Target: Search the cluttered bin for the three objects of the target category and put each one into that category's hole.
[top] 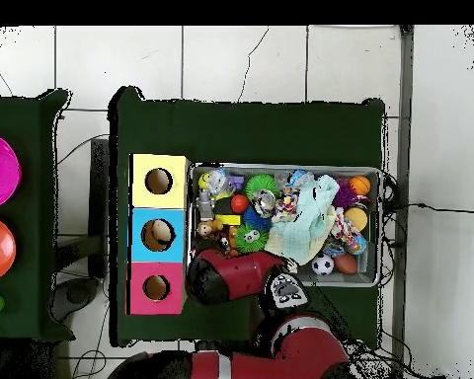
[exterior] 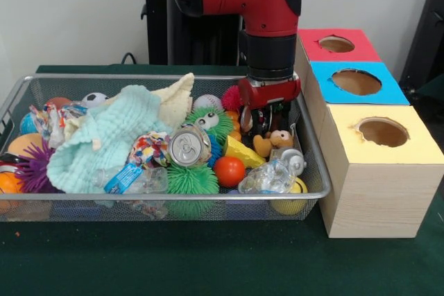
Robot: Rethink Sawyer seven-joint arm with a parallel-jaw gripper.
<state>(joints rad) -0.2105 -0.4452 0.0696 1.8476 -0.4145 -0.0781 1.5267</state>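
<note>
The gripper [exterior: 261, 124], lowered into the silver wire-mesh basket [exterior: 316, 192] at its end beside the boxes, hovers over a brown plush animal [exterior: 275, 141], presumably for grasping; whether it's apart or together, I cannot tell.

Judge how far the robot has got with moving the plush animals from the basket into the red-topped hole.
Nothing shows as done: the red-topped hole looks empty. In hand: the gripper is down in the basket by a brown plush animal. Left: lifting and dropping it.
</note>
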